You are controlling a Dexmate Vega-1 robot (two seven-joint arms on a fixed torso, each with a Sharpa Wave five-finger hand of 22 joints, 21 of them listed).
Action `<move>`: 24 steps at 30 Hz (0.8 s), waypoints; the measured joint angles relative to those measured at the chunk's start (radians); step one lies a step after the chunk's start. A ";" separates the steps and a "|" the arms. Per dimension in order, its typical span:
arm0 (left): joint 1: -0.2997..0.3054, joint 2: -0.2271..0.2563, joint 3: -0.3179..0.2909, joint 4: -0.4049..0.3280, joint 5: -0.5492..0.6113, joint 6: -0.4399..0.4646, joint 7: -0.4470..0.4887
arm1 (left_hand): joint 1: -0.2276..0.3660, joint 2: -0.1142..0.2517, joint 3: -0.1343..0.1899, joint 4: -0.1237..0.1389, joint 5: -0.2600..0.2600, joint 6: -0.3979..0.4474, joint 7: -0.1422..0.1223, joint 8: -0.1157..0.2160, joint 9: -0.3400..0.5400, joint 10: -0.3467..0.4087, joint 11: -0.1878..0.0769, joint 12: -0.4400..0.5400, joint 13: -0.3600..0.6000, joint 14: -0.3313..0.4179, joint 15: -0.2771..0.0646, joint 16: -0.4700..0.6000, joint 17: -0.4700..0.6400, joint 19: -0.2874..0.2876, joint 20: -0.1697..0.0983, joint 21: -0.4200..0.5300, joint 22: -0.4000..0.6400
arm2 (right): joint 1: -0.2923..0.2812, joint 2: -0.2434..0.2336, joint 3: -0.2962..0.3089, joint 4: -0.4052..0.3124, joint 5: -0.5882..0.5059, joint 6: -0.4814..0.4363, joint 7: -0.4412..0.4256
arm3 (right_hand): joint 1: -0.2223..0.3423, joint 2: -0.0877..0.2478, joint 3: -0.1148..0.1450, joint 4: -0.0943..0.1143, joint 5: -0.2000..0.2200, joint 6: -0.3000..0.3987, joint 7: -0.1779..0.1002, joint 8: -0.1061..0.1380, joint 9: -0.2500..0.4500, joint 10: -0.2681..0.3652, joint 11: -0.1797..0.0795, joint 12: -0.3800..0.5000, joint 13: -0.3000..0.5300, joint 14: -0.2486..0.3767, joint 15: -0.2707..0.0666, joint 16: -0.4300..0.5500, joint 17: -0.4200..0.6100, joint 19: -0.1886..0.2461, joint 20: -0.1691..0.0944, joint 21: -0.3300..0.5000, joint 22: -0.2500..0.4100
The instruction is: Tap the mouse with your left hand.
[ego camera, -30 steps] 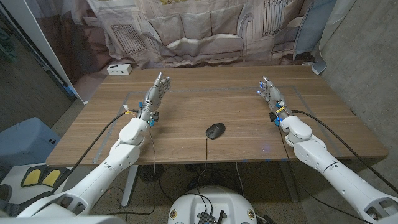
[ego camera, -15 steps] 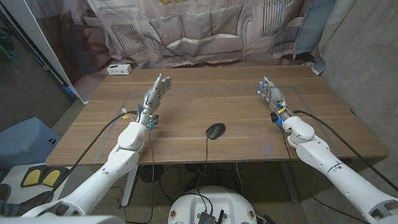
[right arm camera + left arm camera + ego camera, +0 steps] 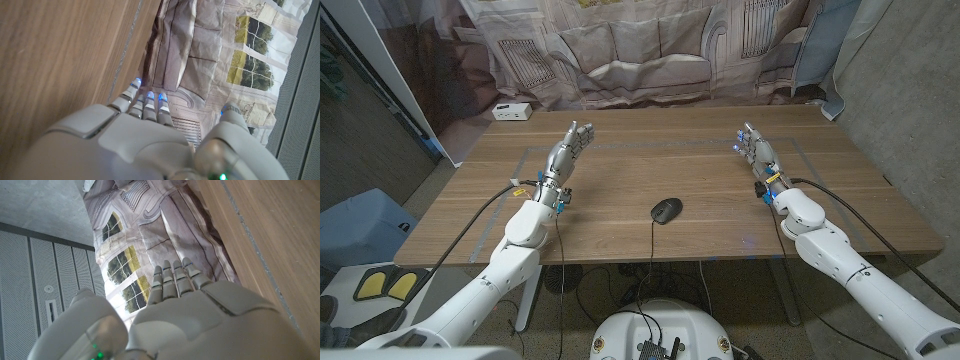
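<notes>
black oval corded mouse (image 3: pixel 666 210): untouched, near table's front edge | left hand (image 3: pixel 566 151): seen far left of mouse, fingers apart, nothing held | right hand (image 3: pixel 754 149): far right of mouse, fingers apart, nothing held

A robot test area or lab, dressed up as a room, is suggested rather than a real home. A plain wooden table (image 3: pixel 700 190) is set against a printed fabric backdrop (image 3: pixel 650 50) on which a sofa, windows and panelled walls are drawn; its folds and hanging lower edge are seen in the head view, and the painted windows are repeated in both wrist views. Bare concrete wall (image 3: pixel 910 80) is exposed to one side of the cloth, and a grey perforated panel (image 3: pixel 30 280) is seen beside it. Cables (image 3: pixel 480 225) are run along the arms, and a small white box (image 3: pixel 513 111) is placed at the table's far corner.
</notes>
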 measured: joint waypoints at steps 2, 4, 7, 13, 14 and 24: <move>0.000 0.000 0.000 0.001 0.006 -0.005 0.000 | 0.000 0.000 0.000 0.000 0.000 0.007 0.000 0.000 0.000 0.011 0.001 0.003 0.000 0.001 0.002 0.000 0.000 0.008 0.000 0.000 0.000 | -0.004 0.000 0.001 -0.004 -0.001 0.002 -0.004 | 0.000 0.000 -0.001 -0.001 0.000 0.003 -0.003 0.004 0.000 0.018 0.000 0.007 0.000 0.023 0.002 0.006 -0.001 0.025 -0.001 0.001 0.000; 0.001 0.000 0.002 0.002 0.016 -0.013 0.000 | 0.000 0.000 -0.004 -0.004 0.000 0.015 0.000 0.000 0.000 0.016 -0.002 0.004 0.000 0.014 0.001 0.000 0.000 0.016 0.006 0.000 0.000 | -0.011 0.000 0.003 -0.011 -0.004 0.003 -0.010 | 0.006 0.006 -0.004 -0.004 0.000 0.013 0.000 0.005 0.000 0.030 0.002 0.007 0.000 0.035 0.007 0.011 -0.005 0.045 -0.001 0.004 0.003; 0.003 0.000 0.004 0.004 0.029 -0.021 0.003 | 0.000 0.000 -0.004 -0.004 0.000 0.027 0.001 0.000 0.000 0.029 -0.004 0.007 0.000 0.021 0.004 0.000 0.000 0.028 0.008 0.000 0.000 | -0.017 -0.002 0.005 -0.018 -0.008 0.004 -0.017 | 0.005 0.005 -0.004 -0.004 0.000 0.015 -0.001 0.005 0.000 0.032 0.003 0.007 0.000 0.038 0.010 0.011 -0.005 0.056 0.000 0.008 0.005; 0.015 0.006 0.005 0.001 0.084 -0.042 0.035 | 0.006 -0.006 -0.004 -0.004 0.000 0.039 0.003 0.007 0.000 0.042 -0.006 0.011 0.000 0.037 0.002 0.007 0.000 0.039 0.008 0.000 0.000 | -0.029 -0.005 0.008 -0.032 -0.012 0.003 -0.030 | 0.005 0.005 -0.004 -0.004 -0.006 0.015 -0.001 0.005 0.000 0.037 0.009 0.007 0.000 0.038 0.010 0.011 -0.005 0.056 0.000 0.007 0.005; 0.018 0.008 0.005 -0.002 0.093 -0.045 0.039 | 0.005 -0.005 -0.006 -0.006 0.000 0.039 0.003 0.007 0.000 0.045 -0.009 0.011 0.000 0.037 0.002 0.008 0.000 0.039 0.008 0.000 0.000 | -0.030 -0.005 0.008 -0.034 -0.012 0.003 -0.030 | 0.005 0.005 -0.004 -0.004 -0.006 0.015 -0.001 0.005 0.000 0.037 0.009 0.007 0.000 0.038 0.010 0.011 -0.005 0.056 0.001 0.004 0.005; 0.048 0.028 0.001 -0.028 0.143 -0.065 0.067 | 0.005 -0.005 -0.007 -0.007 0.000 0.054 0.000 0.007 0.000 0.057 -0.011 0.011 0.000 0.053 -0.004 0.008 0.000 0.050 0.007 -0.004 0.000 | -0.035 -0.006 0.007 -0.049 -0.018 -0.007 -0.040 | 0.005 0.005 -0.004 -0.004 -0.006 0.015 -0.001 0.005 0.000 0.037 0.009 0.007 0.000 0.038 0.010 0.006 -0.005 0.049 0.007 -0.008 0.005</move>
